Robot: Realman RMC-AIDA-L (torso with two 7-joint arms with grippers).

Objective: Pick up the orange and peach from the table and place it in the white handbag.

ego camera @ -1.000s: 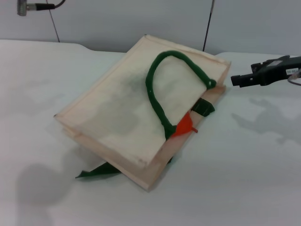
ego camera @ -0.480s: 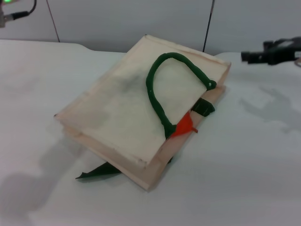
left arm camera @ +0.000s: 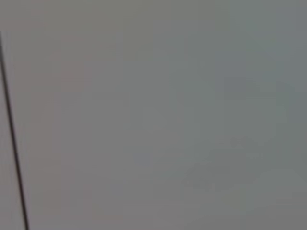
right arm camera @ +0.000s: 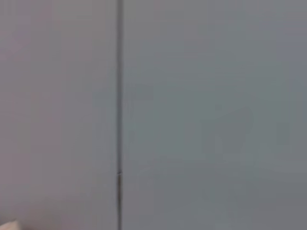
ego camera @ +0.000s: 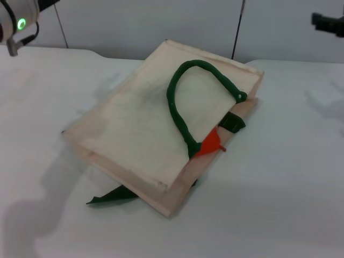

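The white handbag (ego camera: 145, 118) lies flat in the middle of the table, with a dark green rope handle (ego camera: 180, 107) looped on top. A bright orange patch, the orange (ego camera: 211, 143), shows at the bag's open edge beside the handle; most of it is hidden by the fabric. The peach is hidden or out of view. My left arm (ego camera: 17, 21) is raised at the far left top corner, far from the bag. My right gripper (ego camera: 328, 22) is raised at the far right top edge, also far from the bag. Both wrist views show only a grey wall.
A green strap (ego camera: 110, 196) sticks out from under the bag's near side. The white table (ego camera: 279, 177) extends around the bag. A grey wall with thin dark cables (ego camera: 238, 27) stands behind it.
The right arm has moved away toward the top corner; the left arm has come lower. The right gripper has moved from beside the bag's far corner to the frame's edge. The bag and orange have not moved.
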